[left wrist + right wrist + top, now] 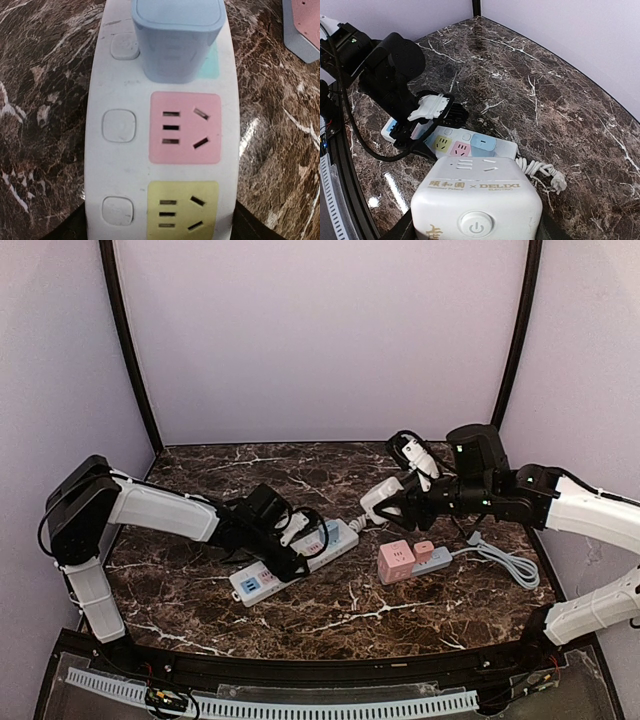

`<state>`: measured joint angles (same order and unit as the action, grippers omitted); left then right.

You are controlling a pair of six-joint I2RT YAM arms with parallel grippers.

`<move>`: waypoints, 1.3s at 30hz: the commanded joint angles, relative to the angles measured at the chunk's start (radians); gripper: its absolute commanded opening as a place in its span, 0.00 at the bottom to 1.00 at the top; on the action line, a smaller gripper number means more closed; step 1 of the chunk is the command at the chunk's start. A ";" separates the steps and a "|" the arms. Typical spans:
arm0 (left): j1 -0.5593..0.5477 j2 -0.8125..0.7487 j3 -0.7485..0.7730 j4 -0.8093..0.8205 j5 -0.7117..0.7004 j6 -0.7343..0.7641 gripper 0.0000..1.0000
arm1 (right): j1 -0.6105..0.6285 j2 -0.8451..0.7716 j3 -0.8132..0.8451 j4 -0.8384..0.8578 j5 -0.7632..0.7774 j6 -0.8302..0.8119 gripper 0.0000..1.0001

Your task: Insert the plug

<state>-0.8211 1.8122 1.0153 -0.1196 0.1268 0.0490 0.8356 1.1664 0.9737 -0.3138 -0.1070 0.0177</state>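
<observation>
Clamping the white cube plug [476, 192] from both sides, my right gripper [476, 222] has its dark fingers pressed against the cube's flanks, and the face with the round power button is turned toward the wrist camera. In the overhead view the plug sits in that gripper just off the right end of the power strip [340, 537], apart from it. My left gripper [157, 226] is closed on the strip itself, one finger against each long edge, near the middle, by the yellow socket [182, 210]. Beyond the yellow one comes the pink socket [185, 127], and then a blue cube [175, 45] standing on the next position. Each socket has a small white button beside it. The strip lies at an angle on the dark marble counter [300, 475], with its coiled white cord trailing from the end nearest the plug. Further to the right on the counter, a pink cube [397, 560] sits on a grey strip [434, 559], well apart from both of my grippers.
</observation>
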 commanded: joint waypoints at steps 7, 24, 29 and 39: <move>-0.149 0.059 0.076 -0.086 -0.263 -0.406 0.61 | -0.007 -0.018 0.033 0.001 0.056 0.053 0.00; -0.174 -0.108 -0.003 0.079 -0.194 -0.336 0.99 | -0.006 -0.019 0.127 -0.146 0.035 0.083 0.00; -0.133 -0.219 -0.050 0.099 -0.254 -0.308 0.98 | -0.006 0.019 0.188 -0.190 0.020 0.115 0.00; 0.023 -0.397 -0.312 0.350 -0.358 -0.299 0.99 | 0.004 0.250 0.421 -0.346 0.016 0.238 0.00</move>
<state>-0.8280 1.4532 0.7933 0.1200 -0.1669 -0.2626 0.8360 1.3434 1.3022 -0.5995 -0.0780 0.1848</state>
